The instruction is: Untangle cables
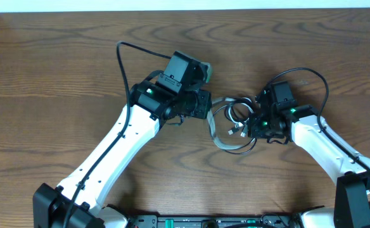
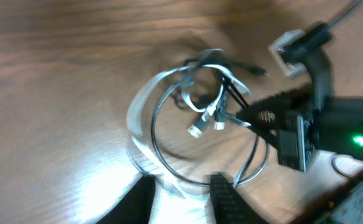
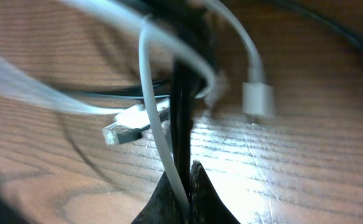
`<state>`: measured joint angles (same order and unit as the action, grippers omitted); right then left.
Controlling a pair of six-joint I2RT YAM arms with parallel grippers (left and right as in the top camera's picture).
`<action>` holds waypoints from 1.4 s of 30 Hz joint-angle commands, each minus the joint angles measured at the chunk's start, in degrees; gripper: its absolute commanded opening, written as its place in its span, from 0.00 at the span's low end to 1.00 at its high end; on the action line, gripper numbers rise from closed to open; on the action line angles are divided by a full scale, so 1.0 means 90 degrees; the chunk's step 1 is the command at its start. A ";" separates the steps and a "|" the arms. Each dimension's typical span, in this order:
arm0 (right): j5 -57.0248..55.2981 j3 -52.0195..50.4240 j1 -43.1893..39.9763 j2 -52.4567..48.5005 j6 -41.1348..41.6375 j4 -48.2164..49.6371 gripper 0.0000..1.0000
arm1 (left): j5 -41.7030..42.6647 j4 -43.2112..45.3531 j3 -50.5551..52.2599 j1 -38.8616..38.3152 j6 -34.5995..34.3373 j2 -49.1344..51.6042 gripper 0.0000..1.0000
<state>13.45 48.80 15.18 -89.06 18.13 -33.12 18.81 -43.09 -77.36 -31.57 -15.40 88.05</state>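
Note:
The white cable (image 1: 220, 139) and the thin black cable (image 1: 218, 113) lie tangled on the table between my two grippers. My right gripper (image 1: 253, 124) is shut on both: a white strand (image 3: 150, 93) and a black strand (image 3: 180, 99) run together into its pinched fingertips (image 3: 188, 171). Two white plug ends (image 3: 258, 99) (image 3: 128, 123) hang free above the wood. My left gripper (image 1: 205, 105) sits at the tangle's left edge. Its fingers (image 2: 228, 199) stand apart, with a blurred stretch of white cable (image 2: 183, 202) between them. The black loop (image 2: 160, 149) curves just ahead of them.
Thick black arm wires (image 1: 119, 58) (image 1: 315, 75) arch over the left arm and the right arm. The right wrist's body with a green light (image 2: 355, 142) fills the right of the left wrist view. The wood table (image 1: 58, 76) stretches to the left and back.

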 commanded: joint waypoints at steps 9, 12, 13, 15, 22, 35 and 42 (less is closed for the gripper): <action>0.2074 0.0109 0.0325 -0.0029 -0.1603 0.0338 0.01 | -0.0493 -0.0061 0.0002 0.0029 0.0034 -0.0061 0.62; 0.1605 0.0109 0.0440 0.0032 -0.1447 0.0119 0.01 | -0.0787 -0.0061 0.0015 0.0029 0.0034 0.0058 0.64; 0.0940 0.0112 0.0449 0.0053 -0.1030 -0.0102 0.01 | -0.0877 -0.0063 0.0015 0.0029 0.0034 0.0148 0.65; -0.0148 0.0112 0.0437 0.0075 -0.0374 -0.0539 0.01 | -0.0884 -0.0049 0.0015 0.0029 0.0034 0.0304 0.65; -0.1814 0.0114 0.0279 0.0085 0.0503 -0.1525 0.01 | -0.0877 0.0148 0.0015 0.0027 0.0032 0.0959 0.65; -0.0782 0.0114 0.0301 0.0085 0.0265 -0.1600 0.01 | 0.0226 0.1450 0.0015 0.0022 0.0027 0.1938 0.70; -0.0760 0.0114 0.0301 0.0085 0.0270 -0.1579 0.06 | 0.0967 0.2193 0.0015 0.0012 -0.0022 0.2455 0.70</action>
<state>5.37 49.10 18.20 -89.10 21.28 -47.44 22.90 -24.40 -77.34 -31.51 -15.25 108.16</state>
